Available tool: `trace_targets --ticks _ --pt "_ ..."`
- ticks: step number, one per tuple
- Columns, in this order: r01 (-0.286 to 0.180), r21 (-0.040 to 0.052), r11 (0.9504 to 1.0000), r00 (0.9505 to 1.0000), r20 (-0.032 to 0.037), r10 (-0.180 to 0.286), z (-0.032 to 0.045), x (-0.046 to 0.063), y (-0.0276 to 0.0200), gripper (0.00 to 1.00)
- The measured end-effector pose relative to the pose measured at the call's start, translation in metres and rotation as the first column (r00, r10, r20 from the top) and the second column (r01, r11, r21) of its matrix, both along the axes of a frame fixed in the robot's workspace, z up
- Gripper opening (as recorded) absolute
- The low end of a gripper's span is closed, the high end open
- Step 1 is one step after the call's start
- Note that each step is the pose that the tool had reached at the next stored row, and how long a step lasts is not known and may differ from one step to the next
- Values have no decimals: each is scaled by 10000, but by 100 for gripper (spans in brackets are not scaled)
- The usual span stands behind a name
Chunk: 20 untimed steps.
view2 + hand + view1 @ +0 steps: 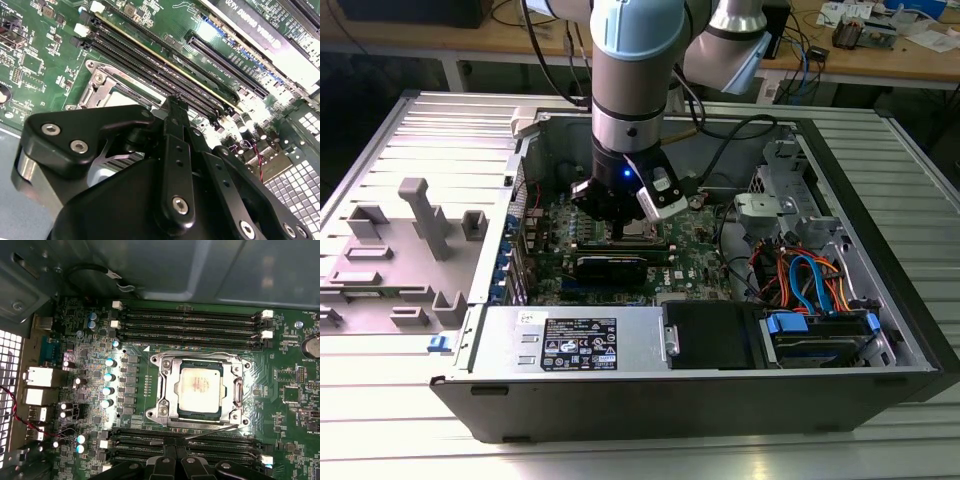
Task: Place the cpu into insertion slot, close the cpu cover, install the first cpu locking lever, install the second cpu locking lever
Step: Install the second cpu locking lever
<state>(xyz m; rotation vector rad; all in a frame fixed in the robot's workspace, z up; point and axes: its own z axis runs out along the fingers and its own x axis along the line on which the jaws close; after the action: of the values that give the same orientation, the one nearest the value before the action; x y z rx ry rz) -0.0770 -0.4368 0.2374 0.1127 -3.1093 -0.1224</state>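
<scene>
Pincer, fingers pressed together, hovers over memory slots just short of the cpu cover, which lies shut over the cpu, more slots beyond.

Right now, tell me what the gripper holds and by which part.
Cannot be told. The gripper sits at the free end of a thin locking lever beside the cpu cover; no grip shows.
</scene>
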Motion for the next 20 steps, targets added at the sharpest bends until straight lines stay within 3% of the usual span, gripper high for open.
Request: trace_targets --ticks 16,20 --pt "-1 8 10000 10000 2 1 0 -1 0 11" --pt "0 10 10000 10000 3 0 -45 -13 0 11"
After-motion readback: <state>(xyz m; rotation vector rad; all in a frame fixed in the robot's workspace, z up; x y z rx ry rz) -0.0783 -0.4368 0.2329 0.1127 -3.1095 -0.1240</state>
